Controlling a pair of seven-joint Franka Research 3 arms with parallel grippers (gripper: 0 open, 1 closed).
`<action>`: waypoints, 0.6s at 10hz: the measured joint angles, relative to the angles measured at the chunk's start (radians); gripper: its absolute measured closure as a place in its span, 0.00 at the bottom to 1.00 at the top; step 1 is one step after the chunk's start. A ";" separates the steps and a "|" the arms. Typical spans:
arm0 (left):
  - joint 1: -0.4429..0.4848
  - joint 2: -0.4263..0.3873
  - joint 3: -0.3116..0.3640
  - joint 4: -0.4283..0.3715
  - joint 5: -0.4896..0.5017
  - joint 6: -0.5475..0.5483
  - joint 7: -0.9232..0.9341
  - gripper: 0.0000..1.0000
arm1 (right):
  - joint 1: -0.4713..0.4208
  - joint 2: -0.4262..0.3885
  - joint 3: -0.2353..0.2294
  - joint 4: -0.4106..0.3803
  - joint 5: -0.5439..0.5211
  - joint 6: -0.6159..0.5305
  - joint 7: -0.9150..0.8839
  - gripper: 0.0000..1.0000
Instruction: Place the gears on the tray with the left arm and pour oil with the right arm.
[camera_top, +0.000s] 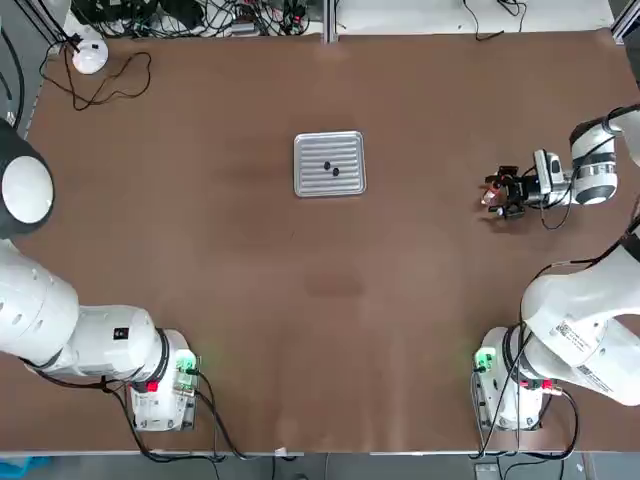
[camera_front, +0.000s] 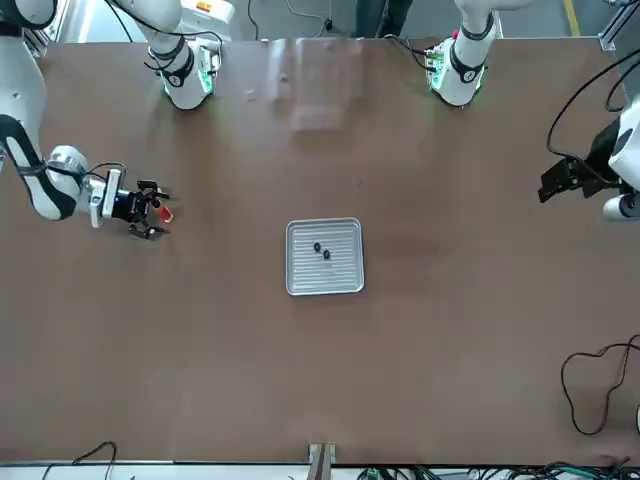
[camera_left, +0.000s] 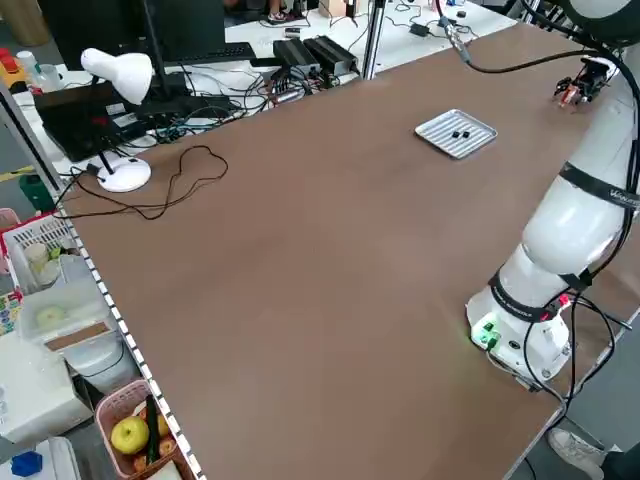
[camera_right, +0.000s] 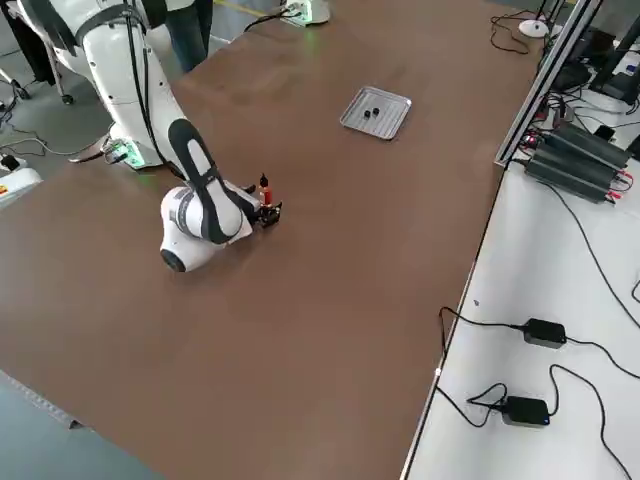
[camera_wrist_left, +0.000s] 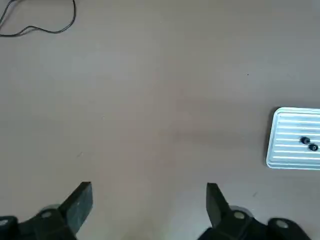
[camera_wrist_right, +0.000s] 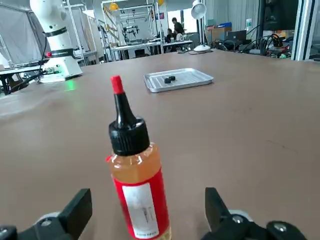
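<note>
Two gears (camera_top: 331, 169) lie side by side, near each other, on the tray (camera_top: 348, 184) at the middle of the table (camera_top: 250, 300), so the gear step reads as done and the oil step is the one in hand. Well to the right of the tray the oil bottle (camera_wrist_right: 135, 170) stands upright on the table, between the spread fingers of the right gripper (camera_top: 503, 197); the jaws stand wide on either side and do not touch it, so the bottle is released, not held. Whether oil has already been poured I cannot tell: the ribbed tray shows no clear wet patch. If pouring is yet to come, the next move calls for closing squarely on the bottle's body below the black cap, lifting it, carrying it left to the tray and tipping the red nozzle over the gears; if it is done, the arm only needs to back away without knocking the bottle over. The left gripper (camera_wrist_left: 149, 210) hangs high over bare table at the left, jaws wide and empty, with the tray off to its right. Writing: the bottle has a red label with a white panel of small print, too fine to read; lettering on the arms is also illegible
</note>
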 joint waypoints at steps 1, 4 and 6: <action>0.000 0.000 -0.001 0.000 0.000 0.000 0.000 0.00 | -0.001 0.000 0.000 0.002 0.000 -0.003 0.000 0.00; 0.000 0.000 -0.004 0.000 0.000 0.000 0.000 0.00 | -0.002 -0.005 -0.003 0.005 0.000 -0.033 0.000 0.00; 0.002 0.000 -0.004 0.001 0.000 0.000 0.000 0.00 | -0.002 -0.011 -0.004 0.009 0.000 -0.075 0.000 0.00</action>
